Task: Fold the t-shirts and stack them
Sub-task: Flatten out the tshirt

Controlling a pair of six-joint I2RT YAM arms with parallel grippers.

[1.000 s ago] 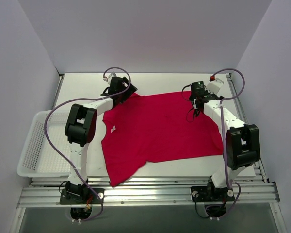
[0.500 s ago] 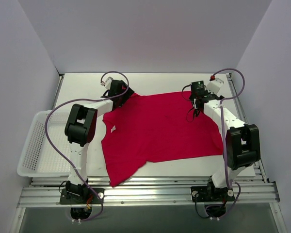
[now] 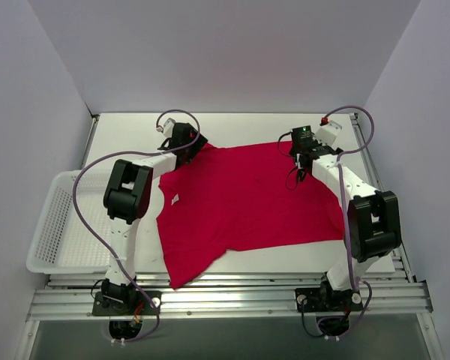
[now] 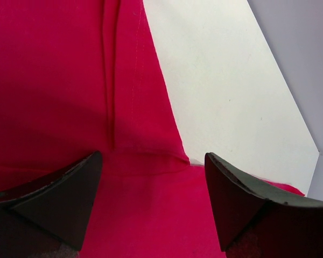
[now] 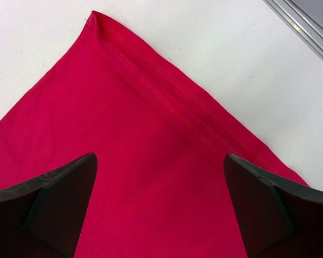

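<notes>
One bright red t-shirt lies spread flat on the white table, a small white neck tag showing near its left side. My left gripper hovers open over the shirt's far left corner; in the left wrist view the left gripper straddles red cloth beside a seam, gripping nothing. My right gripper stands open over the far right corner; in the right wrist view the right gripper is spread wide above the hemmed corner.
A white mesh basket sits on the table's left side. Bare white table shows beyond the shirt's far edge, and bare table also lies past the right corner. A metal rail borders the right side. Grey walls enclose the cell.
The left gripper has shifted slightly along the far left corner and its jaws have narrowed a little. The right gripper has edged slightly left. The shirt lies unmoved.
</notes>
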